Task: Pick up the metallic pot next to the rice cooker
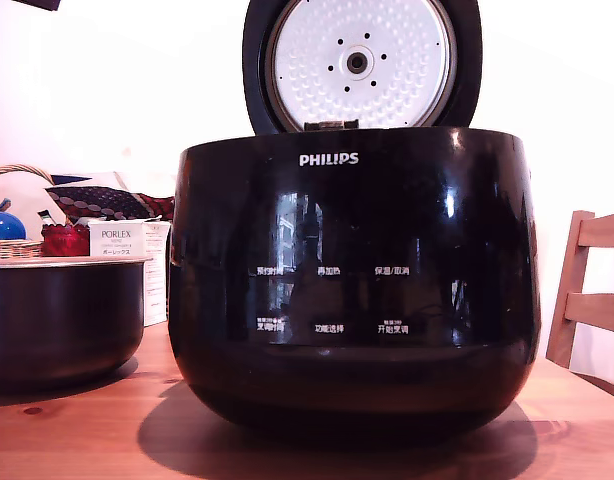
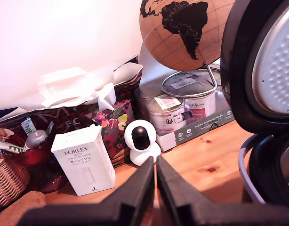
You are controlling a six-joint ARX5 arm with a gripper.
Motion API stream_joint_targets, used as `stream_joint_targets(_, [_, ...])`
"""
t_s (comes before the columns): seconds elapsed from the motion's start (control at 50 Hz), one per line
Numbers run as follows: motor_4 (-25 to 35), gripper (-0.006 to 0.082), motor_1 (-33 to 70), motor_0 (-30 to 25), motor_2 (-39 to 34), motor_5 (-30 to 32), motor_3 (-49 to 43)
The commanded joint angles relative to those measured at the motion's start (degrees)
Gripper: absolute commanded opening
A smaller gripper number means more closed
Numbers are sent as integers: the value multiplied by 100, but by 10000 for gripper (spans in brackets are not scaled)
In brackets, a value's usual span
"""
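Note:
The metallic pot (image 1: 57,320) is dark with a thin pale rim and stands on the wooden table at the exterior view's left, beside the rice cooker (image 1: 352,280). The cooker is large, glossy black and marked PHILIPS, and its round lid (image 1: 359,62) stands open with the silvery dimpled plate showing. The wrist view shows the cooker's lid (image 2: 271,66) close by, but not the pot. My gripper (image 2: 155,164) appears only in the wrist view, above the table. Its two dark fingers are pressed together with nothing between them.
Behind the pot stand a white PORLEX box (image 1: 122,245) (image 2: 84,160), a wicker basket (image 1: 12,245) and patterned bags. The wrist view also shows a small white round camera (image 2: 141,141), a cork globe (image 2: 182,28) and paint cans (image 2: 182,103). A wooden chair (image 1: 587,290) stands at the exterior view's right.

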Motion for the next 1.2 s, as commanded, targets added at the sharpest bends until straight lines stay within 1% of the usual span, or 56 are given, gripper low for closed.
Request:
stream_joint_targets(0.0, [7, -21, -44, 15, -24, -26, 2])
stream_joint_targets(0.38, [-59, -21, -238, 15, -9, 15, -94])
stream_joint_targets(0.4, [-57, -21, -256, 15, 0, 385, -133])
stream_joint_targets(0.44, [-57, -21, -308, 15, 20, 398, -254])
stream_joint_targets(0.46, [-57, -21, -330, 15, 28, 743, -317])
stream_joint_targets(0.48, [-55, -21, -358, 15, 48, 831, -407])
stream_joint_targets(0.5, [-55, -21, -385, 15, 72, 831, -507])
stream_joint_targets(0.54, [-57, -21, -426, 17, 138, 1202, -728])
stream_joint_targets(0.58, [-50, -21, -463, 26, 210, 1215, -1023])
stream_joint_targets(0.6, [-26, -21, -483, 31, 247, 1510, -1191])
stream_joint_targets(0.64, [-24, -21, -498, 39, 374, 1543, -1556])
stream_joint_targets(0.66, [-26, -21, -498, 44, 437, 1790, -1746])
stream_joint_targets(0.72, [17, -21, -498, 52, 660, 1823, -2389])
stream_joint_targets(0.74, [37, -21, -496, 52, 743, 2076, -2636])
stream_joint_targets(0.8, [120, -21, -483, 52, 975, 2076, -3283])
stream_joint_targets(0.82, [140, -21, -483, 52, 1047, 2485, -3488])
stream_joint_targets(0.86, [201, -21, -474, 52, 1165, 2485, -3829])
stream_joint_targets(0.88, [238, -21, -459, 52, 1220, 2656, -4011])
stream_joint_targets(0.92, [269, -21, -439, 52, 1333, 2684, -4328])
stream_joint_targets(0.94, [295, -21, -437, 52, 1377, 2850, -4529])
stream_joint_targets(1.0, [317, -18, -391, 52, 1458, 3001, -4951])
stream_joint_targets(1.04, [341, 4, -363, 52, 1493, 3069, -5200])
stream_joint_targets(1.06, [372, 23, -350, 52, 1493, 3069, -5320])
stream_joint_targets(1.08, [389, 51, -328, 52, 1493, 3198, -5396])
stream_joint_targets(1.1, [404, 89, -306, 52, 1493, 3198, -5466])
stream_joint_targets(1.18, [448, 290, -190, 50, 1493, 3307, -5698])
